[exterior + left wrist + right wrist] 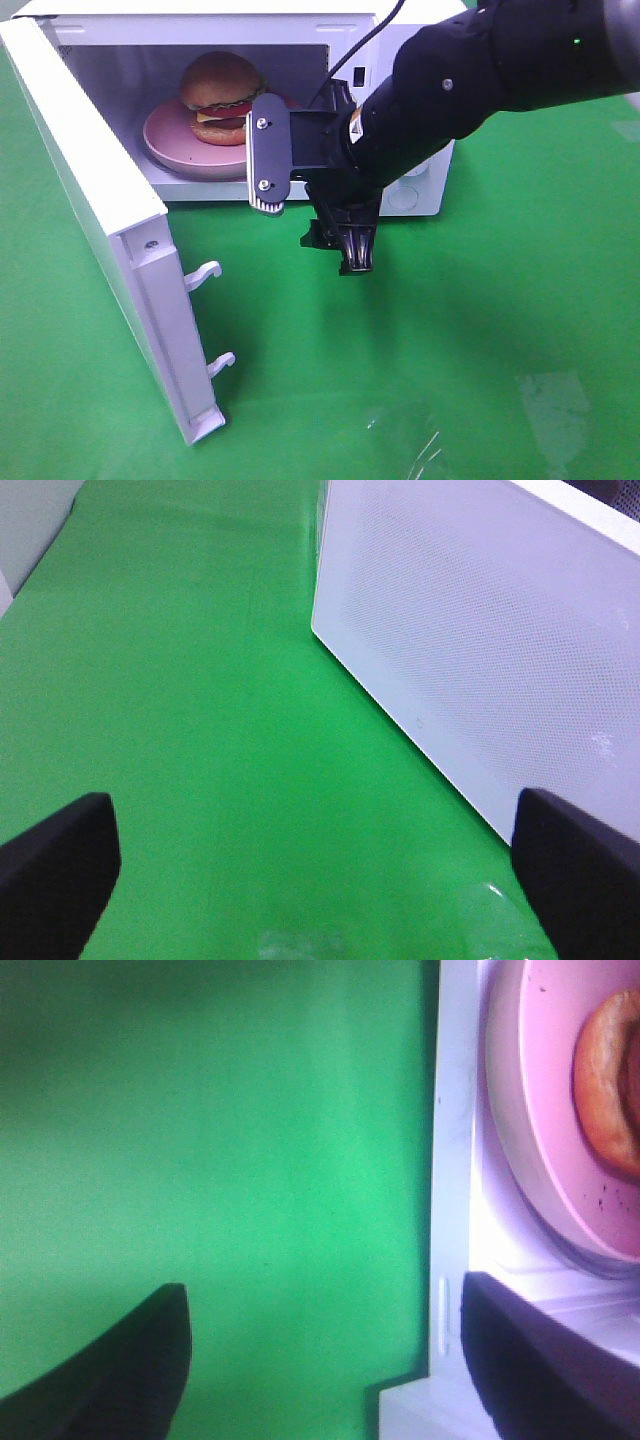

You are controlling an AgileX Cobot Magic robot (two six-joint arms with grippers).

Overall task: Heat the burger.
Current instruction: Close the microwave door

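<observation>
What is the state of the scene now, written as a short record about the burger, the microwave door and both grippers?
burger: on the pink plate inside the microwave
door: swung wide open
right gripper: open, empty, before the microwave's opening
left gripper: open, empty, near the open door
not yet done: closing the door

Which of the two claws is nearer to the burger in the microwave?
The right claw: it stands open at the mouth of the microwave, close to the burger on its plate. The left claw faces only the door from outside.
</observation>
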